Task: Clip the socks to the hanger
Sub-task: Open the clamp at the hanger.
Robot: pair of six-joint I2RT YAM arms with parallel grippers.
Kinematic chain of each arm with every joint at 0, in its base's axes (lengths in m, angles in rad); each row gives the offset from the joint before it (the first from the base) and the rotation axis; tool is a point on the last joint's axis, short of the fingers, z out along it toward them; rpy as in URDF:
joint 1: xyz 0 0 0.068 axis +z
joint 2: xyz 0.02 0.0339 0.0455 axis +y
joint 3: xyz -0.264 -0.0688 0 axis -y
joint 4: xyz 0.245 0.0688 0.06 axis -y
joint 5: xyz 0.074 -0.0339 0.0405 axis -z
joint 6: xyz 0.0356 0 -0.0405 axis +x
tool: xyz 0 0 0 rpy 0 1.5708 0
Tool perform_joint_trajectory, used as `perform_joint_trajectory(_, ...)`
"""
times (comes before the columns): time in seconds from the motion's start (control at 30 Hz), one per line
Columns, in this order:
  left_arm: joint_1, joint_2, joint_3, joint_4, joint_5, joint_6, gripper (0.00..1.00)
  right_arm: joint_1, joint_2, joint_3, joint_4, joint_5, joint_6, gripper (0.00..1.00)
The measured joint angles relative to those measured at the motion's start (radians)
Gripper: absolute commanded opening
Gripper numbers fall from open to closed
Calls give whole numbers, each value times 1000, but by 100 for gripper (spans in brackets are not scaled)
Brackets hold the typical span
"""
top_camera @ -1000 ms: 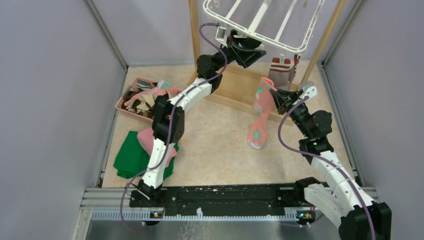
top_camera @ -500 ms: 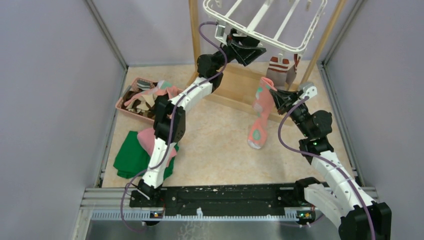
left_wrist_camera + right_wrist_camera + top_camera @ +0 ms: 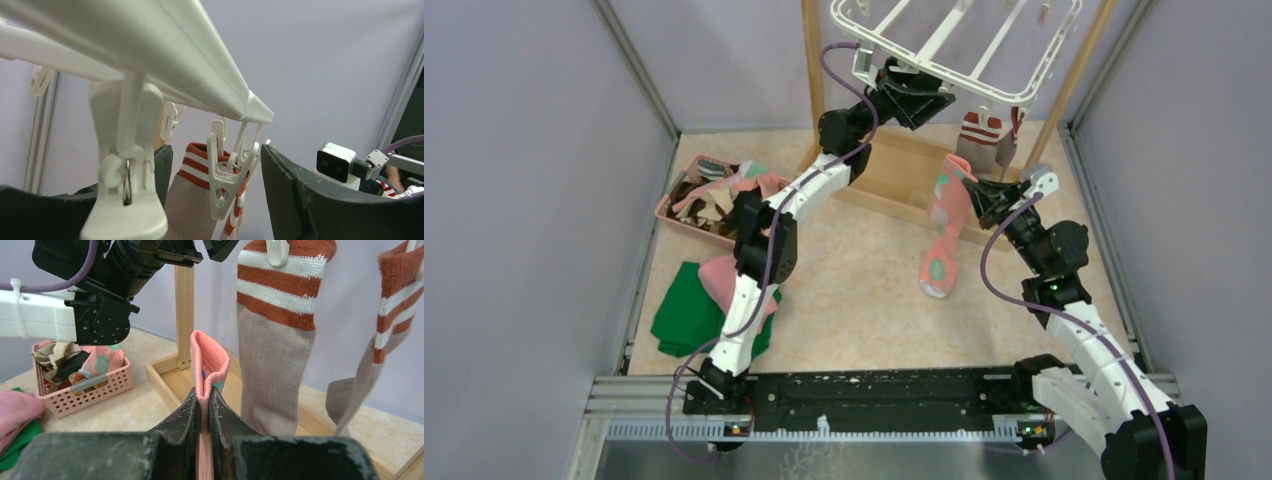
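The white hanger (image 3: pixel 944 88) hangs at the back, inside the wooden stand. My left gripper (image 3: pixel 914 100) is raised just under its near rim. In the left wrist view its fingers (image 3: pixel 300 200) stand apart around a dangling white clip (image 3: pixel 227 175) without touching it. Behind that clip hangs a grey-brown sock (image 3: pixel 192 200) with a red-white cuff. My right gripper (image 3: pixel 972 190) is shut on the cuff of a salmon pink sock (image 3: pixel 944 225), which hangs down to the floor. In the right wrist view the pink cuff (image 3: pixel 207 360) sticks up between the closed jaws, with two clipped striped socks (image 3: pixel 272 340) behind.
A pink basket (image 3: pixel 674 210) of loose socks sits at the left. A green cloth (image 3: pixel 686 315) and a pink cloth (image 3: pixel 719 280) lie by the left arm. The wooden stand's base (image 3: pixel 904 175) and posts frame the hanger. Grey walls close in both sides.
The hanger's near rim has shifted slightly, and the left gripper's fingers narrowed a little. The right arm and pink sock have not moved.
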Motion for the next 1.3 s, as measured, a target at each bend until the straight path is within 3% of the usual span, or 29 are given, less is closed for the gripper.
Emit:
perform_joint_trajectory(0.4, 0, 0, 3, 18, -4, -43, 64, 0, 1, 0, 0, -2, 0, 0)
perform_joint_trajectory(0.77, -2, 0, 10, 36, -20, -76, 52, 0, 1, 0, 0, -3, 0, 0)
perform_joint_trajectory(0.83, -2, 0, 11, 40, -24, -82, 47, 0, 2, 0, 0, -3, 0, 0)
perform_joint_trajectory(0.9, -3, 0, 11, 45, -27, -87, 34, 0, 2, 0, 0, -5, 0, 0)
perform_joint_trajectory(1.17, -3, 1, 11, 55, -35, -97, 7, 0, 2, 0, 0, -6, 1, 0)
perform_joint_trajectory(1.3, -3, 1, 11, 60, -35, -102, 3, 0, 2, 0, 0, -7, 1, 0)
